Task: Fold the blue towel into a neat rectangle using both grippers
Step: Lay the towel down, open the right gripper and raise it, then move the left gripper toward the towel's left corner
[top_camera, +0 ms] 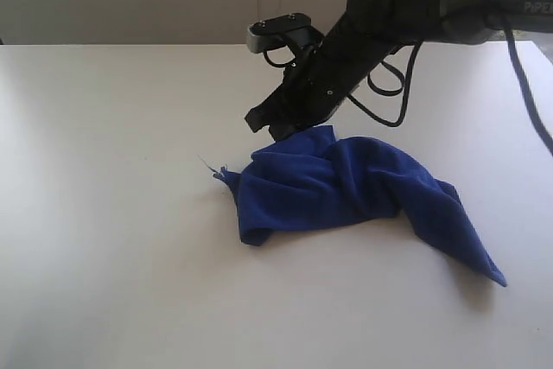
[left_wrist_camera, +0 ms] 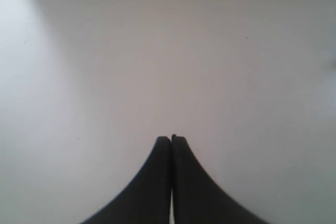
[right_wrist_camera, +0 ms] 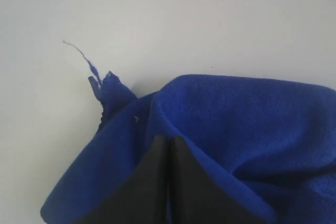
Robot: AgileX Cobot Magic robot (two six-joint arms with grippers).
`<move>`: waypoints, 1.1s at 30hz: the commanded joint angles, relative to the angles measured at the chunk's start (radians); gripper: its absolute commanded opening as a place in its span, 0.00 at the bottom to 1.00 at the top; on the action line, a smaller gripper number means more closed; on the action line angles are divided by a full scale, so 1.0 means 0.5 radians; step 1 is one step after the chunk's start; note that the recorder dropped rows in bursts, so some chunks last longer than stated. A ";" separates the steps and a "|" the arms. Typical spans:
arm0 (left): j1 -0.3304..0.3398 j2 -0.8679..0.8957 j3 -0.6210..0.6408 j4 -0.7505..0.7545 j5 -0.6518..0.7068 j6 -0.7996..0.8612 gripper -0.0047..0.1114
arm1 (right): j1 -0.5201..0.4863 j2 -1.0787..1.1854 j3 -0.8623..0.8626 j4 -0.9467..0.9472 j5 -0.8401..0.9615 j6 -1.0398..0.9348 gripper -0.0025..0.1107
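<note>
Hovering over bare table [left_wrist_camera: 157,51], left gripper [left_wrist_camera: 171,139] clenched, holding nothing; blue towel [top_camera: 346,186] crumpled right of table centre, touching table; right gripper [right_wrist_camera: 168,139] empty above towel, jaws pressed together

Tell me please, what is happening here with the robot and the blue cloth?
The right gripper appears closed and empty above the far edge of the blue towel. The towel lies crumpled, not yet folded, on the white table. The left gripper is shut and empty above bare table, with no cloth in its view; the exterior view does not show it.
</note>
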 commanded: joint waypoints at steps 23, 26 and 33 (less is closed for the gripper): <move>0.003 -0.009 0.008 -0.061 -0.233 -0.092 0.04 | -0.321 -0.572 0.438 0.015 0.084 0.018 0.02; 0.003 -0.009 0.008 -0.065 -0.389 -0.198 0.04 | -0.356 -0.656 0.479 0.007 0.080 0.018 0.02; 0.003 -0.009 0.008 -0.083 -0.740 -0.638 0.04 | -0.361 -0.720 0.492 -0.031 0.085 0.018 0.02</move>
